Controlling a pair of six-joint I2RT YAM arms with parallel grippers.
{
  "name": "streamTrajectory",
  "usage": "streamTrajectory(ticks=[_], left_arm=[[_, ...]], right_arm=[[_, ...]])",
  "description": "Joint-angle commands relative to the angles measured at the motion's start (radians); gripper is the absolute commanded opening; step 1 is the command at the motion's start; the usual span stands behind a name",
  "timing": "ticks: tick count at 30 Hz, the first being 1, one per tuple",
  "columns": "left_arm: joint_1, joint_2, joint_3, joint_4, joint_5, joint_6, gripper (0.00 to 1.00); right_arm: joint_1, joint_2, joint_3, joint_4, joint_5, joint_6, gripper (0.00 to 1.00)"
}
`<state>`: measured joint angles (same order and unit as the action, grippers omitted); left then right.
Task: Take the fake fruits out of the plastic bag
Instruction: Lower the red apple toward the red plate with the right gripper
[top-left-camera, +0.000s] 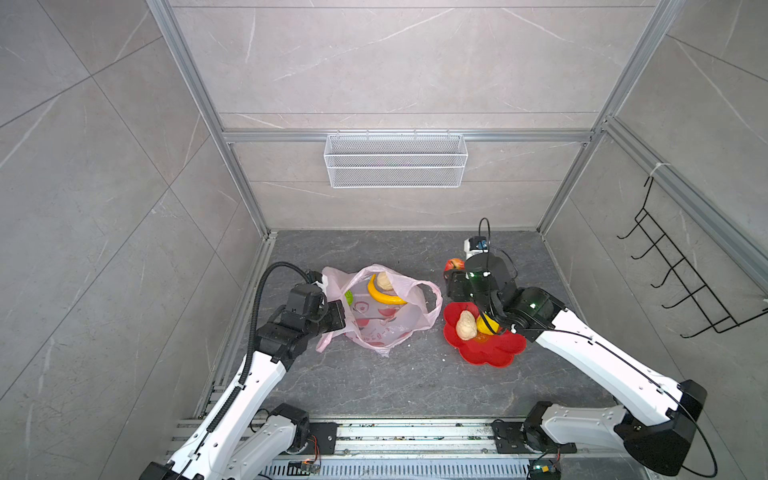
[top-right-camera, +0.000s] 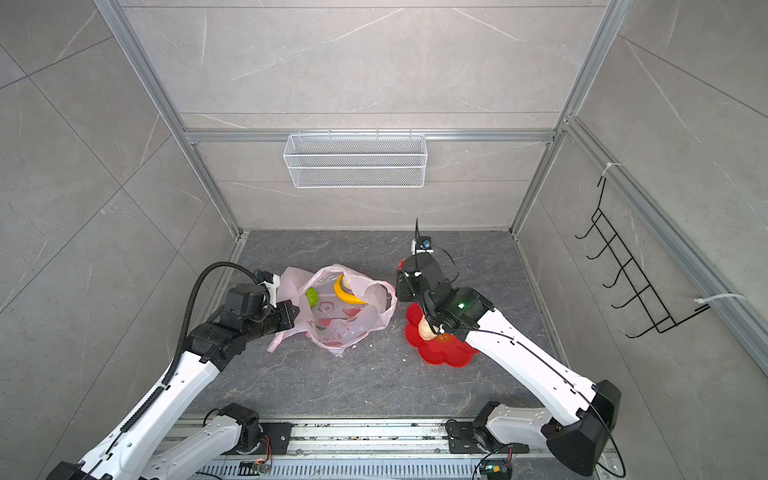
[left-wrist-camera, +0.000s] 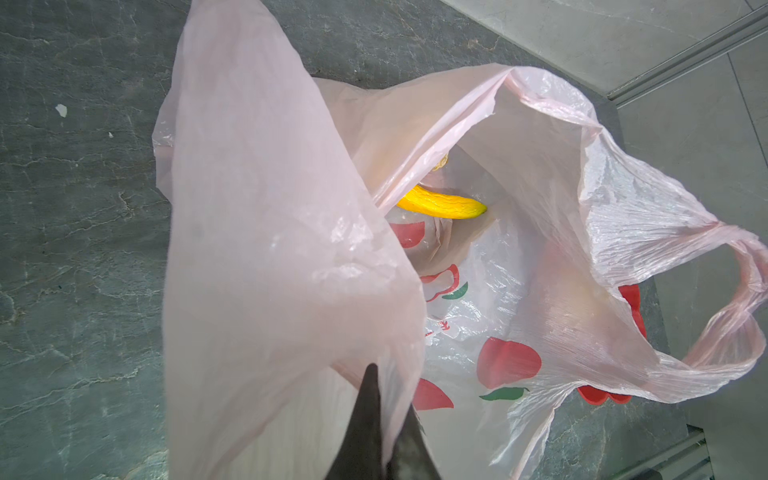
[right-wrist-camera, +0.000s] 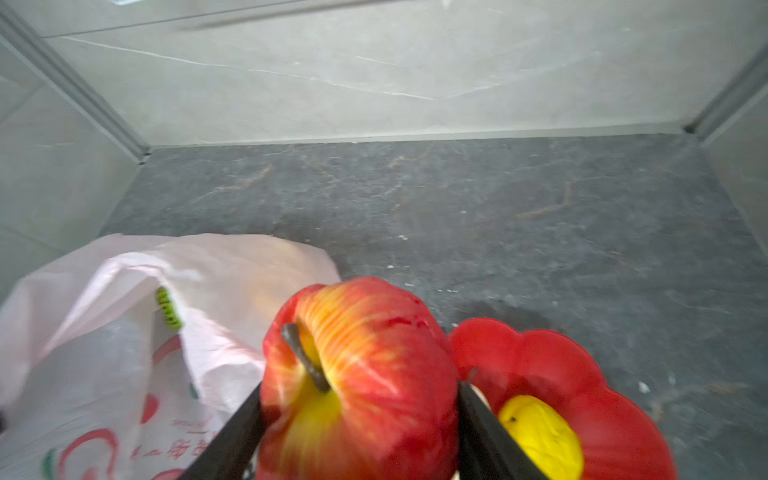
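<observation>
While the bag is pinned open, top views: the plastic bag (top-left-camera: 376, 336) lies left of centre on the floor (top-left-camera: 415, 386), its mouth gaping upward.
Left gripper, top views: the left gripper (top-left-camera: 337, 316) sits at the bag's left rim by a loop handle, probably to hold the mouth wide for the other arm.
Fruit inside, top views: the banana (top-left-camera: 384, 296) curls round a beige lump (top-left-camera: 384, 282) at the bag's far side. The green ball (top-left-camera: 348, 297) rests near the bag's left side.
Fruit outside, top views: a second beige lump (top-left-camera: 466, 325) and a yellow fruit (top-left-camera: 487, 325) lie in the red dish (top-left-camera: 490, 351), just right of the bag. The red fruit (top-left-camera: 454, 264) peeks out beyond the right wrist, at the dish's far edge.
Left wrist view: jaws pinched tight on a fold of pink film, nothing else between them. The banana shows deep in the open mouth.
Right wrist view: the right gripper (right-wrist-camera: 359, 409) has its jaws spread round the red fruit, pressing both flanks, with the bag to its left and the dish to its right.
Step, judged: the red fruit is out of the bag and looks bound for the dish. Three fruits remain bagged.
</observation>
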<state>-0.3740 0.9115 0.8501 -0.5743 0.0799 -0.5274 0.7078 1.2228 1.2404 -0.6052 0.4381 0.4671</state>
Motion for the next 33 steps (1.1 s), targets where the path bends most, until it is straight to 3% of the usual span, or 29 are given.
streamTrajectory(ticks=[1, 10, 18, 33], left_arm=[[0.003, 0.000, 0.033, 0.021, -0.007, 0.010, 0.01], [0.002, -0.001, 0.033, 0.016, -0.008, 0.013, 0.01], [0.003, 0.003, 0.034, 0.017, -0.002, 0.013, 0.01], [0.003, 0.007, 0.032, 0.009, -0.005, 0.014, 0.01]], right_arm=[[-0.059, -0.043, -0.060, -0.067, 0.040, 0.004, 0.34], [-0.240, -0.091, -0.207, -0.144, 0.049, 0.072, 0.34], [-0.411, -0.084, -0.376, -0.110, -0.062, 0.136, 0.33], [-0.507, 0.012, -0.481, -0.014, -0.135, 0.151, 0.33]])
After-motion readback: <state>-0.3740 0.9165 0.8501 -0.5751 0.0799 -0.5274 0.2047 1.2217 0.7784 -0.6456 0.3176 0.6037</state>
